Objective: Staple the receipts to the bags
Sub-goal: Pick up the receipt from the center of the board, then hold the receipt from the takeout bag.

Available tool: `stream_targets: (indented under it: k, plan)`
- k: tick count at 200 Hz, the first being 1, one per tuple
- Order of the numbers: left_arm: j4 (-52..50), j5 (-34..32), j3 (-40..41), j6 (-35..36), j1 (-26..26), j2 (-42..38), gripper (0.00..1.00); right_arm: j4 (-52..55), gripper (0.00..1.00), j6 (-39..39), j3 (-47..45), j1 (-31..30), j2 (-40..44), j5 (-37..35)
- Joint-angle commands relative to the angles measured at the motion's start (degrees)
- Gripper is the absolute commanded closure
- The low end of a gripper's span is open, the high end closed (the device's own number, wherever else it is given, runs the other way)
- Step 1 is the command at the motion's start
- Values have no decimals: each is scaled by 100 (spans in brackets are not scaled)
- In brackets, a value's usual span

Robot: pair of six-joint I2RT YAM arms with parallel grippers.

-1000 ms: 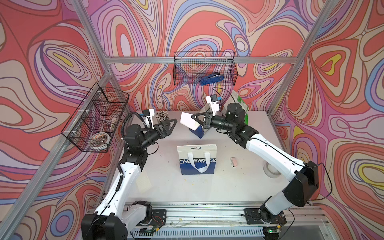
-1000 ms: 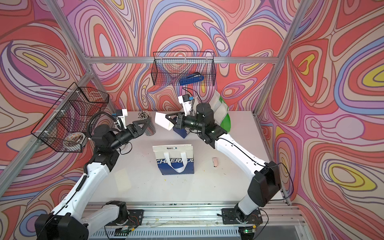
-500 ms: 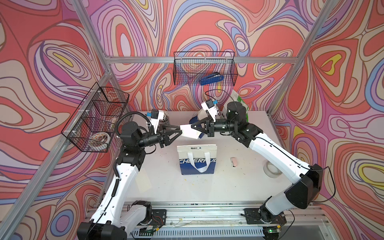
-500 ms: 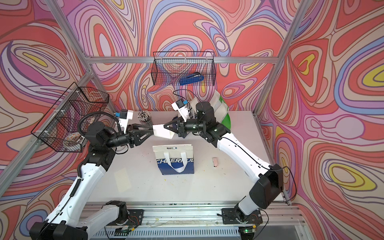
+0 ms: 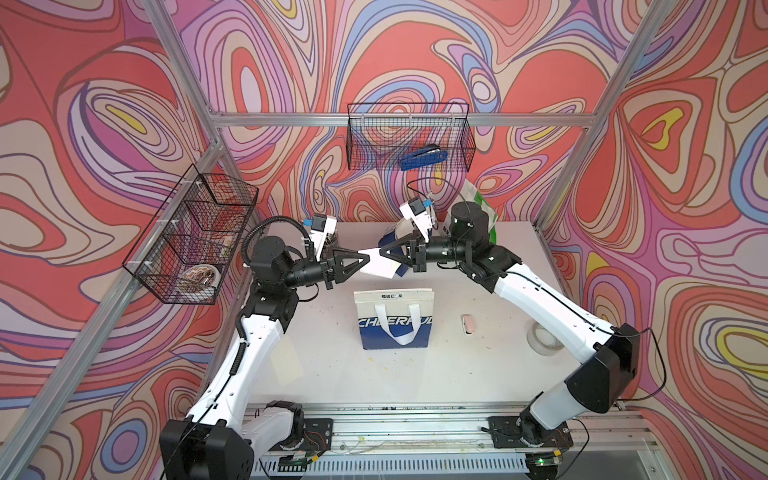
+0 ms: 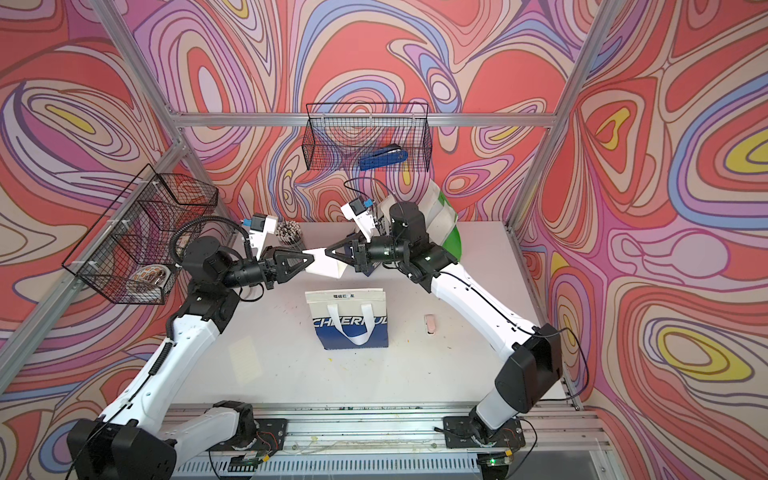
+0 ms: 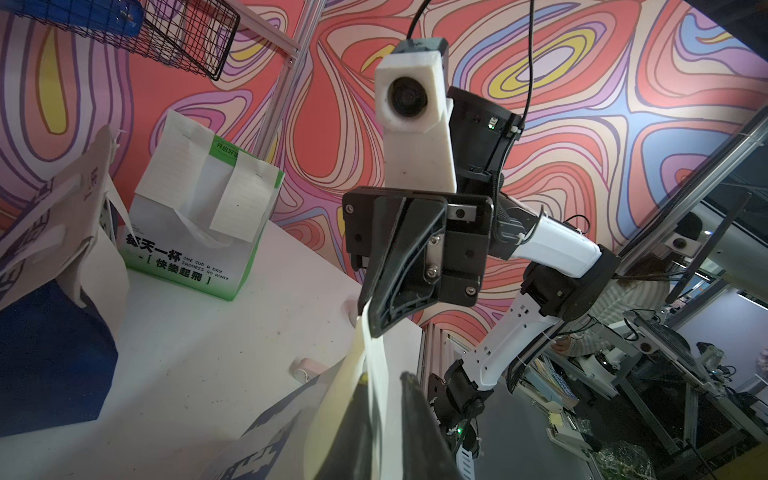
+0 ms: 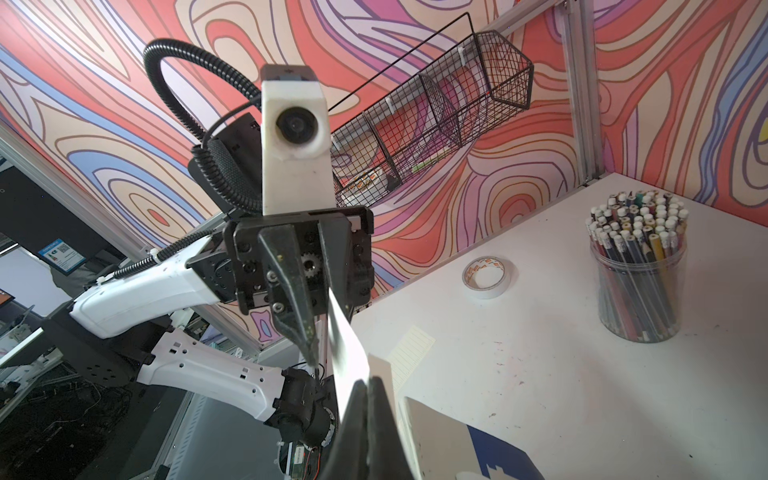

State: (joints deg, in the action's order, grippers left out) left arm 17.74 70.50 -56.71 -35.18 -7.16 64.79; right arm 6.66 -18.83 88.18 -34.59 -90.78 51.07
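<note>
Since a second ago the left gripper [image 5: 367,261] has swung in and closed, its jaws now pinching one end of the receipt [image 5: 380,268]; the right gripper [image 5: 385,254], clamped tight, holds the other end. The slip hangs in the air beyond the far edge of the CHEERFUL bag [image 5: 392,328], which stands upright on the table [image 5: 457,374].
</note>
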Motion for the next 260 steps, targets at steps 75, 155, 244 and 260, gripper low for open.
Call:
stream_targets:
  k: [75,155,244,260]
  plan:
    - [461,650,-262,-173,20,-347,100,528,45,1500,-242,-7,632,-430]
    - [-1504,505,166,354,145,-1985,100,-1323,32,2211,-1641,-543,1517,114]
    - [624,386,1617,-640,-40,-2247,100,-2587,34,794,-3243,-1509,1848,-956]
    - [700,529,1669,-541,-46,-2171,100,-1704,32,1336,-3370,-1508,2241,-1863]
